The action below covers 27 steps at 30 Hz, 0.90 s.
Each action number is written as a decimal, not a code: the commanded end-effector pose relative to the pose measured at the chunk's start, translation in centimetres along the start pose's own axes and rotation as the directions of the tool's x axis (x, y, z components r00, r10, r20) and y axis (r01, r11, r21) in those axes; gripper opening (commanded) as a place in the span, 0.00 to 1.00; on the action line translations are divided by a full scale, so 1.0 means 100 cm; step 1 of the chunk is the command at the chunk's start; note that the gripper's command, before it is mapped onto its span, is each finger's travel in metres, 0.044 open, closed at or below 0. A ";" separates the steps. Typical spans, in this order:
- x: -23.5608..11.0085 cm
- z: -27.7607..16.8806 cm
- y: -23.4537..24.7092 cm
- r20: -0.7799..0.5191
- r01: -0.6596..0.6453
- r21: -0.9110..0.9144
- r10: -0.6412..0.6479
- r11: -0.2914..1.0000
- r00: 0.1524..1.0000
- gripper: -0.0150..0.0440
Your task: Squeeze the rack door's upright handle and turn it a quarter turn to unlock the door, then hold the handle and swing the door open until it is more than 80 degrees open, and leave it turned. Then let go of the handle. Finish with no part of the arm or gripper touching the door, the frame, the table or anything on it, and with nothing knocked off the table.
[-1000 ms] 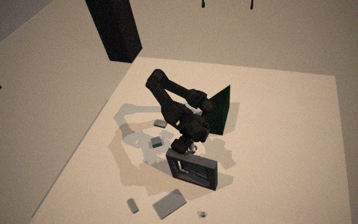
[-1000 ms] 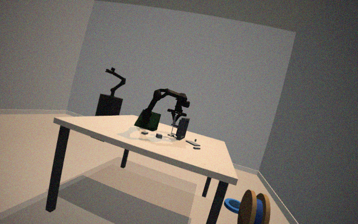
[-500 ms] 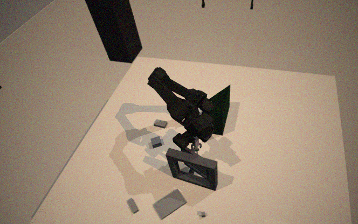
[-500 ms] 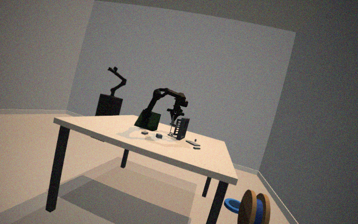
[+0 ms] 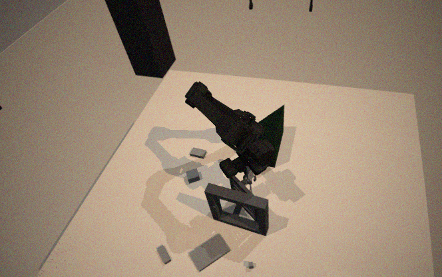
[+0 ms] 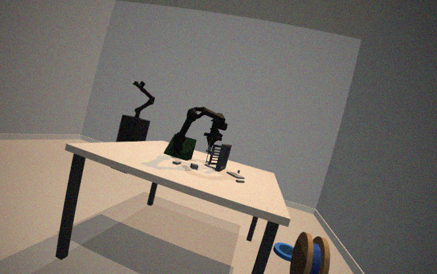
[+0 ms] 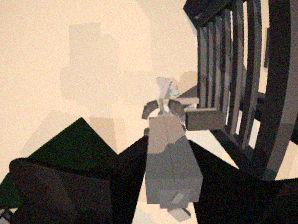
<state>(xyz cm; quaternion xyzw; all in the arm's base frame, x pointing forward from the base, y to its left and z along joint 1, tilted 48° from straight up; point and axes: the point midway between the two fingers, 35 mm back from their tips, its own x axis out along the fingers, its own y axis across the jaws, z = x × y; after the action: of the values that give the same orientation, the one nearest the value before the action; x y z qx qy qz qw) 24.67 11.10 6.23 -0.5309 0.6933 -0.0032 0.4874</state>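
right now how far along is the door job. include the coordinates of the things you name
The door (image 5: 241,187) (image 6: 212,154) looks unlocked and partly swung out from the frame (image 5: 267,216) (image 6: 224,157). The gripper (image 5: 249,178) (image 6: 208,161) (image 7: 166,143) is shut on the handle. Left: probably swinging wider, then letting go and backing clear.
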 end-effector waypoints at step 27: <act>0.000 0.030 0.056 0.007 -0.003 0.485 0.000 0.875 1.000 0.29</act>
<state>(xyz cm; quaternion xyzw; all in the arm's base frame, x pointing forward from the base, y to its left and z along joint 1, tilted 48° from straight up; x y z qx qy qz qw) 22.67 14.63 2.19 -0.4129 0.6733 -0.1536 0.5937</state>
